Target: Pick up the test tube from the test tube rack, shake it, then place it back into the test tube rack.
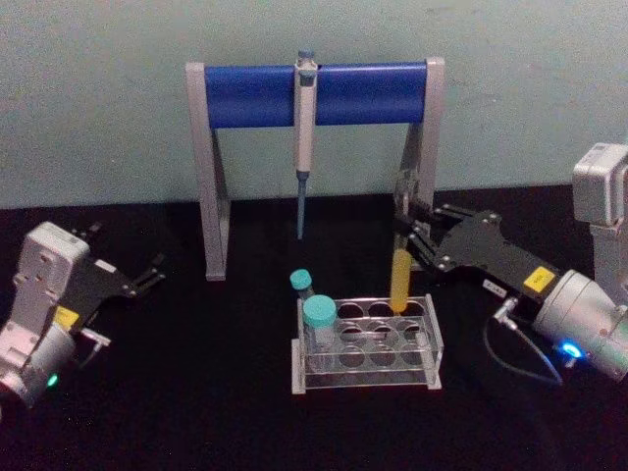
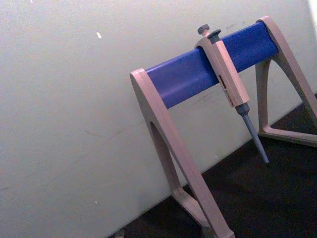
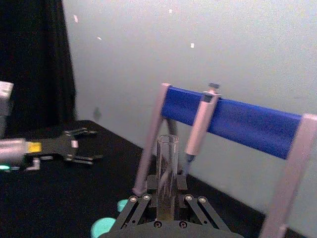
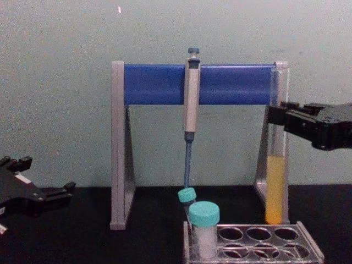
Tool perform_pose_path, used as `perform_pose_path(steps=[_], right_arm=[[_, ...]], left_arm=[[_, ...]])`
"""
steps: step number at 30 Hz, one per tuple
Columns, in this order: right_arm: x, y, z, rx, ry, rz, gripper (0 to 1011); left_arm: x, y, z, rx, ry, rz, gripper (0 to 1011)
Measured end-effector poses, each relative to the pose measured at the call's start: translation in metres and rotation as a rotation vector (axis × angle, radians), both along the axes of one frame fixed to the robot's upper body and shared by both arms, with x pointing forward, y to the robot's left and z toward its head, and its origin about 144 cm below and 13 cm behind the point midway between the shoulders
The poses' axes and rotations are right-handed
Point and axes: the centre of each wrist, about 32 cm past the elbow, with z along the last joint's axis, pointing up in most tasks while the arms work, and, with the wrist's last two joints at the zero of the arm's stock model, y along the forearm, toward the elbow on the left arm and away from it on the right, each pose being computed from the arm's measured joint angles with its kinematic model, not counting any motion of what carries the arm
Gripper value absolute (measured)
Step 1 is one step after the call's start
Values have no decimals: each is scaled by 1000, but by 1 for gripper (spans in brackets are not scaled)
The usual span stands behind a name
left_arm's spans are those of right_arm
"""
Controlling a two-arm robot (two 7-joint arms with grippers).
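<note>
Right gripper [image 1: 402,237] reaches in from 3 o'clock, fingers shut tight on the upper part of the test tube [image 1: 400,280], holding it upright. Yellow liquid fills the tube's lower part; the rest is clear. Tube's round bottom is at the back row of the test tube rack [image 1: 368,381], toward the rack's right end. Can't tell if it's inside a hole or just above one.

Rack sits on the black table [image 1: 196,392] at 6 o'clock from the pipette stand [image 1: 314,93], w/ a pipette [image 1: 305,128] hanging from the middle of the blue bar.

Rack's left col. holds the wide teal-capped tube [image 1: 318,316] in front and the small teal-capped tube [image 1: 300,282] behind it, tilted.

Left gripper [image 1: 147,275] is idle at 9 o'clock of the rack, well apart, fingers spread wide w/ nothing in them.
</note>
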Motion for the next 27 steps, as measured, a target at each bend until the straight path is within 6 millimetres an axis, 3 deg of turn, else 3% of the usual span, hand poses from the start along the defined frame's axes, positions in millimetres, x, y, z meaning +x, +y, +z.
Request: perform_pose_path(steps=[14, 27], right_arm=[[20, 21, -11, 139, -47, 52, 224], [31, 19, -13, 108, -103, -30, 225]], left_arm=[[0, 0, 0, 0, 0, 0, 1001], [0, 0, 0, 0, 0, 0, 1001]])
